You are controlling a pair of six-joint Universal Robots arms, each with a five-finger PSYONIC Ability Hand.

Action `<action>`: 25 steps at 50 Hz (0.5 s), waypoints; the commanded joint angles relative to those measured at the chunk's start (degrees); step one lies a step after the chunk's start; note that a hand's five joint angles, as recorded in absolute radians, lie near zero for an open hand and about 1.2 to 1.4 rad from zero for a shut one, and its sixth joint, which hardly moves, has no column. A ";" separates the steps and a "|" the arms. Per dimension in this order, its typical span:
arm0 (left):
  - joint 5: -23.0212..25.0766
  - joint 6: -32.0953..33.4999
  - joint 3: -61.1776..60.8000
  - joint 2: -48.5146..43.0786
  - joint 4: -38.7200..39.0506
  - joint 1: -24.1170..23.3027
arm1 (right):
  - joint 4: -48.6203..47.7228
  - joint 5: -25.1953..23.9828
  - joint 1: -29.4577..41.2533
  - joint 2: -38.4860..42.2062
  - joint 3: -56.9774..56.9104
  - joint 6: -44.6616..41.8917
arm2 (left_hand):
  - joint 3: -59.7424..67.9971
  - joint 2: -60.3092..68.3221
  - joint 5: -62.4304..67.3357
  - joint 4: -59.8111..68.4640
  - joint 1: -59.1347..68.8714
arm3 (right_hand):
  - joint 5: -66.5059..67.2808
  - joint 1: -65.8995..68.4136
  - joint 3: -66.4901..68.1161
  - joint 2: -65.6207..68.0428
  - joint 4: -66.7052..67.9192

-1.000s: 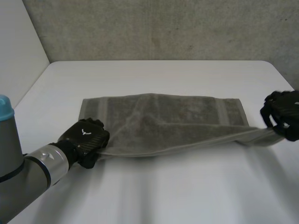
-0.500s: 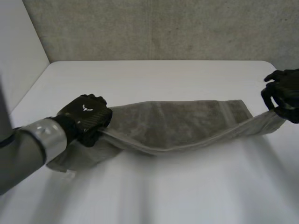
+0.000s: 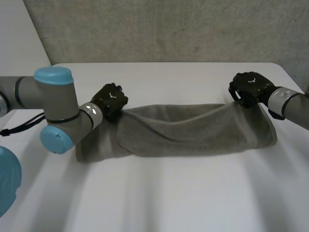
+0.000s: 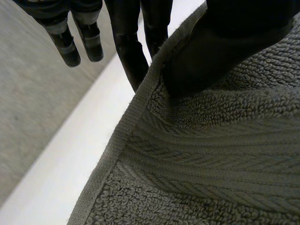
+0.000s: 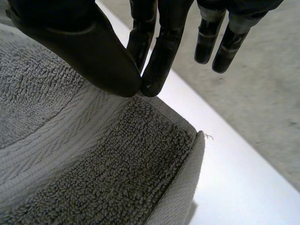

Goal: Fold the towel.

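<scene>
In the head view a grey terry towel (image 3: 193, 133) lies as a long band across the middle of the white table (image 3: 159, 198), running from one hand to the other, its far edge dipping a little between them. It looks doubled lengthwise, though the layers are hard to tell apart from this angle. The left hand (image 3: 110, 100) sits clenched at the towel's far left corner, with the arm's light-blue cap (image 3: 53, 76) just beside it. The right hand (image 3: 247, 86) is closed at the far right corner, and the cloth drops from it to the table. A rough grey wall (image 3: 169, 29) stands behind the table. In the left wrist view the left hand's thumb (image 4: 220, 47) presses down on the towel's ribbed border, right at the hemmed edge, while two fingers (image 4: 129, 51) pass behind that edge (so the cloth is pinched between thumb and fingers) and the other fingers hang free beside it, over the table's edge. In the right wrist view the right hand's thumb (image 5: 89, 51) meets two fingertips (image 5: 157, 70) on the towel's edge, close to a corner where the woven band joins the looped pile, gripping the cloth there. The remaining fingers stretch out past the towel, touching nothing.
</scene>
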 commanded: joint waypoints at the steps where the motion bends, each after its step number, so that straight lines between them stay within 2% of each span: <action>1: 0.47 -0.38 -0.42 -1.79 11.29 0.08 | -11.09 2.97 0.41 3.06 -0.50 5.08 | -2.40 3.22 2.35 -3.22 5.72 | 3.97 5.03 -2.91 5.23 -4.44; 6: 0.47 -0.47 -0.69 -2.75 14.81 0.08 | -14.42 5.52 1.12 5.07 -1.81 5.96 | -2.40 3.22 2.35 -3.22 5.72 | 3.97 5.03 -2.91 5.23 -4.44; 25: 0.39 -0.21 -0.95 -7.50 20.08 0.08 | -20.40 7.01 1.82 10.35 -4.71 5.70 | -2.40 3.22 2.35 -3.22 5.72 | 3.97 5.03 -2.91 5.23 -4.44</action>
